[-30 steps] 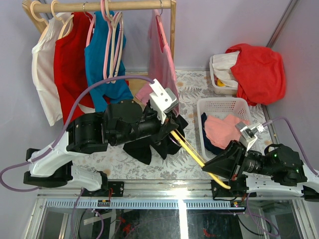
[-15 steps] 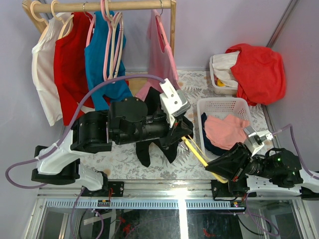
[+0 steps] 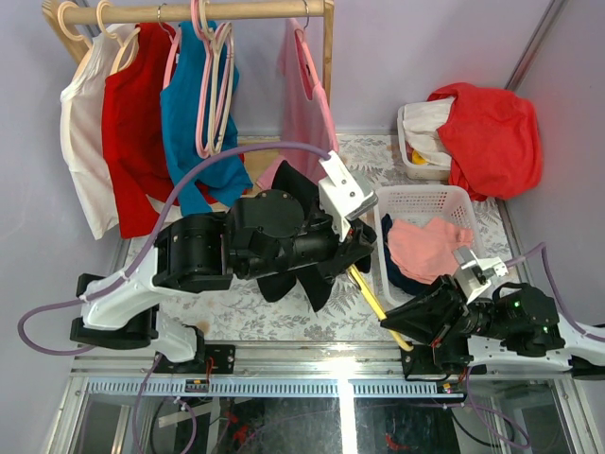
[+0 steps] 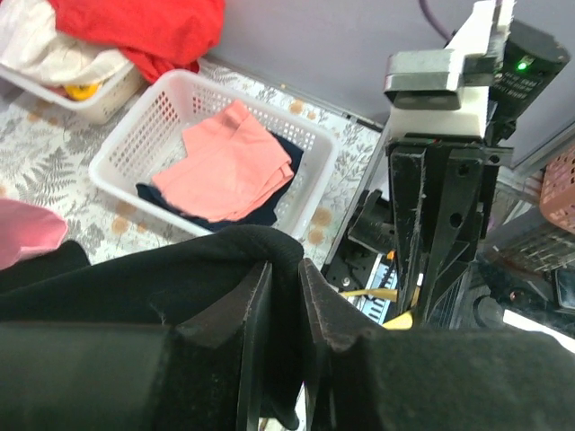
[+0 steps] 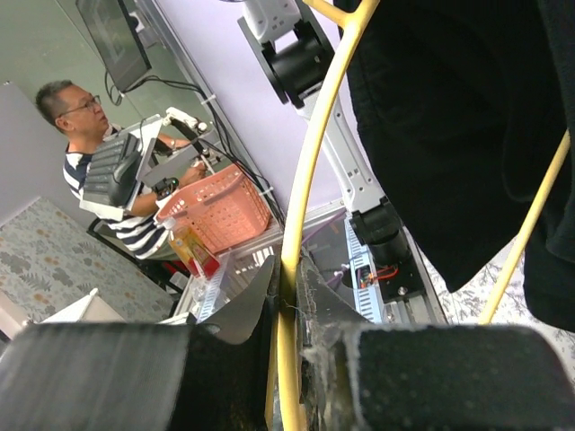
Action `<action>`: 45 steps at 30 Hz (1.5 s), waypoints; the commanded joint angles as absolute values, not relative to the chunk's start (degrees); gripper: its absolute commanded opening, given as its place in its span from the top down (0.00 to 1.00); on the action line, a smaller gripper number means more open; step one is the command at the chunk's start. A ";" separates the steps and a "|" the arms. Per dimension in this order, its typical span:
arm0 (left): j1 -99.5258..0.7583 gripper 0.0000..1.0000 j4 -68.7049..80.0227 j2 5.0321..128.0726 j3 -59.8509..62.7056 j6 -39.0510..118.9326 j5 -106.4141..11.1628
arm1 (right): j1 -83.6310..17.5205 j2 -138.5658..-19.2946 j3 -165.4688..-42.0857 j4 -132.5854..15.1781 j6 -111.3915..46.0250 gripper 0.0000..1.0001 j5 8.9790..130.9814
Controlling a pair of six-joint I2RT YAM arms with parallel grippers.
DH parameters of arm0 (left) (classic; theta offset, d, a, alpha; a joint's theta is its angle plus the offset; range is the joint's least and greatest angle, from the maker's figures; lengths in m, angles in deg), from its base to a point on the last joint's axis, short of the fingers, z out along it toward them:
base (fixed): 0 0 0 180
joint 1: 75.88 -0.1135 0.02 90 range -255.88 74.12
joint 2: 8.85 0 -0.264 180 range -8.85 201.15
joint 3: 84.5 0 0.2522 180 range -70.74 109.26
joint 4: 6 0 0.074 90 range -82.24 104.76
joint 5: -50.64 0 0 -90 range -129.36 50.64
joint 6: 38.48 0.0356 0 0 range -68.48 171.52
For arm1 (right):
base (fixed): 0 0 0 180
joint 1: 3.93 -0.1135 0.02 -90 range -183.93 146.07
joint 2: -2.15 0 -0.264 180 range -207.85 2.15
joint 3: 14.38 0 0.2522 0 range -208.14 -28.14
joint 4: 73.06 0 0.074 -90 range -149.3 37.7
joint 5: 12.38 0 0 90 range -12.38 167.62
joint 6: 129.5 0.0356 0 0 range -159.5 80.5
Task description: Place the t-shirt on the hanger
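The black t-shirt (image 3: 318, 289) hangs bunched under my left arm at the middle of the table. My left gripper (image 3: 364, 240) holds a fold of it just left of the white basket. In the left wrist view the t-shirt (image 4: 162, 278) drapes over one finger and fills the narrow gap of the left gripper (image 4: 286, 265). The yellow hanger (image 3: 371, 298) slants from the shirt down to my right gripper (image 3: 403, 327), which is shut on it. Up close, the right gripper (image 5: 289, 269) pinches the hanger (image 5: 310, 162) with the t-shirt (image 5: 449, 117) hanging over its upper part.
A white basket (image 3: 397, 199) with pink and dark garments sits right of my left gripper. A tub (image 3: 412, 156) under a red cloth (image 3: 487, 132) stands behind it. A wooden rack (image 3: 189, 11) with hung shirts fills the back left. A person (image 5: 81, 135) sits beyond the table's near edge.
My left arm has carried the t-shirt right, towards the basket, and its jaws have eased slightly. The right gripper with the hanger has stayed about where it was.
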State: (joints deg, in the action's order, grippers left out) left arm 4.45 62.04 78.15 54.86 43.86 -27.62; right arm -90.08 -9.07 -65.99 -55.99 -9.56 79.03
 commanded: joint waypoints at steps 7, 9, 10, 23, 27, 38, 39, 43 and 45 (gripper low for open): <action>5.73 0.76 57.76 73.29 38.08 36.83 -23.07 | -90.41 -5.90 -58.02 -69.59 -17.16 1.00 83.40; 5.68 0.72 57.99 72.24 35.41 34.77 -20.45 | -90.38 -6.35 -55.93 -71.94 -18.34 1.00 83.00; 5.70 0.70 57.85 71.73 34.18 33.64 -19.63 | -90.39 -6.45 -55.07 -72.79 -18.66 1.00 83.01; 5.46 0.57 56.93 68.23 28.42 28.31 -12.24 | -90.37 -0.57 -43.52 -81.38 -18.03 1.00 80.91; 5.49 0.53 56.21 66.96 29.06 27.78 -9.85 | -90.41 -0.44 -41.72 -81.70 -17.43 1.00 80.81; 5.40 0.49 55.65 64.03 29.48 25.91 -5.27 | -90.39 1.34 -40.10 -80.06 -16.21 1.00 81.25; 5.40 0.49 55.71 63.62 29.36 25.74 -4.89 | -90.34 1.24 -40.21 -80.04 -16.15 1.00 81.14; 5.54 0.48 56.31 62.07 29.21 24.79 -2.79 | -90.37 0.92 -40.61 -79.46 -16.17 1.00 81.33; 5.41 0.48 56.37 61.09 29.32 24.54 -1.67 | -90.41 0.84 -40.62 -79.35 -16.14 1.00 81.61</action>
State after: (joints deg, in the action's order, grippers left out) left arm 5.13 59.71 64.12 27.82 26.81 -6.44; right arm -90.19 0.68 -39.72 -74.85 -14.88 80.45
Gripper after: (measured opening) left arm 0.515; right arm 0.131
